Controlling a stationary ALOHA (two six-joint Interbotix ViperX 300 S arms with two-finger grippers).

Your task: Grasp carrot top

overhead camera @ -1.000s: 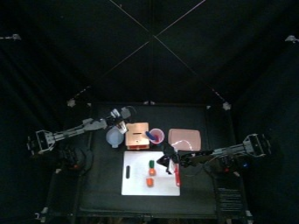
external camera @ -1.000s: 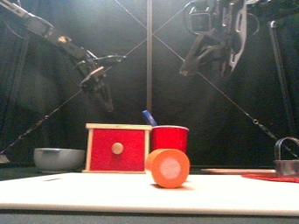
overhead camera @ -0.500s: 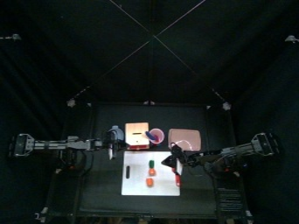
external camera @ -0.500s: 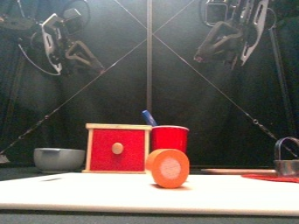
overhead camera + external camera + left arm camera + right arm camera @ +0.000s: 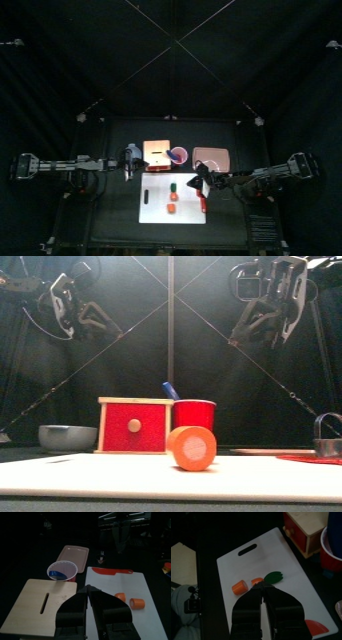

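The carrot top [image 5: 272,576], a small orange stub with a green leafy end, lies on the white cutting board [image 5: 271,552]; in the top view it [image 5: 175,187] sits near the board's far edge. My right gripper [image 5: 262,587] is shut and empty, hovering above the board just beside the carrot top; it also shows in the top view [image 5: 198,184] and high in the front view [image 5: 267,306]. My left gripper [image 5: 87,588] is shut and empty, held high left of the red box [image 5: 131,157]. In the front view the carrot top is hidden.
One plain orange chunk [image 5: 171,198] [image 5: 240,588] and a red knife [image 5: 203,200] lie on the board. A red wooden box [image 5: 135,426], a red cup [image 5: 195,414] and a pink tray [image 5: 213,158] stand behind it. A grey bowl [image 5: 67,437] is at the left.
My left arm has pulled back from over the box to the left and risen. My right gripper has shifted slightly, staying over the board's far right part.
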